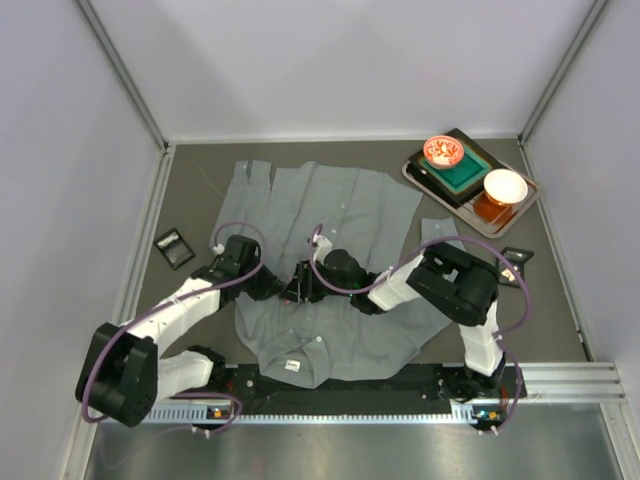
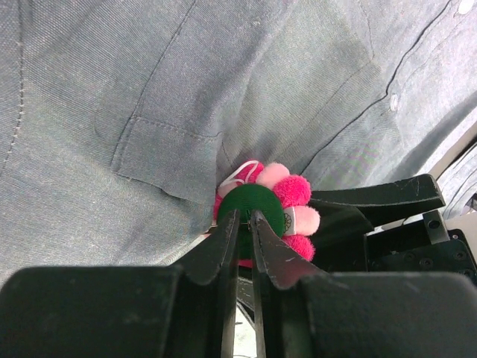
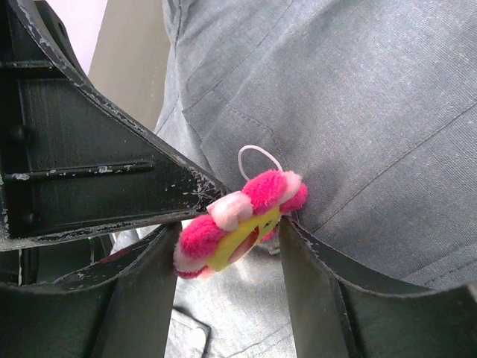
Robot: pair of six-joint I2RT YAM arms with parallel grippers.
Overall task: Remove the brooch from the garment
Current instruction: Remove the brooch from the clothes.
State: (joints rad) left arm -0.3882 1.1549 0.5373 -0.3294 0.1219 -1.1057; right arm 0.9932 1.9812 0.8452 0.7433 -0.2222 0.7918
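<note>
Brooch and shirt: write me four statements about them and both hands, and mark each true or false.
1. The brooch is pink and fluffy. True.
2. The right hand is clamped shut on it. False: its fingers stand open on either side of the brooch.
3. The shirt sits folded on the tray. False: it lies spread on the table, and the tray holds bowls.
4. The left hand has its fingers nearly together at the brooch's green back. True.
</note>
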